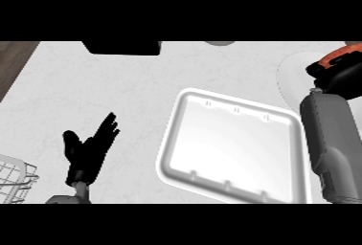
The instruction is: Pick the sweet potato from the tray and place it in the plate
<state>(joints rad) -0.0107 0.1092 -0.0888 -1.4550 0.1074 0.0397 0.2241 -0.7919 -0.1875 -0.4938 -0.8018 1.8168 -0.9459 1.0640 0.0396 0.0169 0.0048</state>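
The white tray (233, 148) lies in the middle of the counter with nothing in it. My right forearm runs up the right edge to my right hand (344, 79), whose black fingers are curled round the orange sweet potato (334, 57); only a strip of it shows above the fingers. Hand and potato hang over the white plate (291, 79) at the upper right, which the hand partly hides. My left hand (90, 148) rests open at the lower left, fingers up, well apart from the tray.
A black object (121, 47) sits at the counter's far edge, and a small grey shape (220, 43) lies right of it. A white wire basket (14, 179) stands at the lower left corner. Wooden floor (14, 60) shows beyond the counter's left edge.
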